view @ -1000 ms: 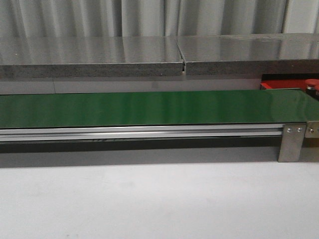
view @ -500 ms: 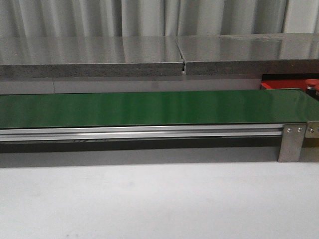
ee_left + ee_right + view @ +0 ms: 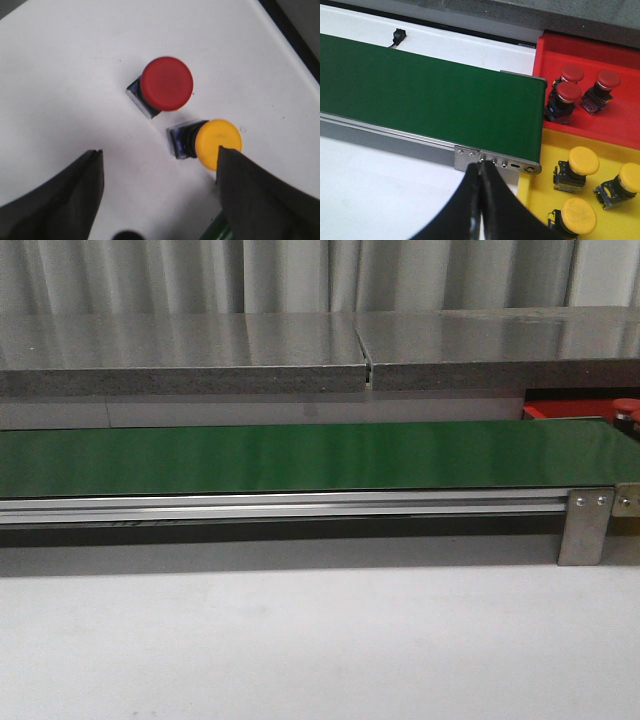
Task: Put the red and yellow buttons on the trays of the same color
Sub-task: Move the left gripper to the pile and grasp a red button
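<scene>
Buttons loose on white surface (image 3: 60,75), red button (image 3: 166,83) centre frame, yellow button (image 3: 218,144) lower right touching one finger of open left gripper (image 3: 160,170); best centred over one cap before closing; right gripper (image 3: 480,200) closed, empty, beside red tray (image 3: 620,125) and yellow tray (image 3: 540,200).

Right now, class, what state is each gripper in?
Left gripper: open, holding nothing.
Right gripper: closed, holding nothing.

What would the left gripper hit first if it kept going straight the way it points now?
Probably the bare white surface between its open fingers. The yellow button lies by one fingertip and could get clipped; depth unclear.
</scene>
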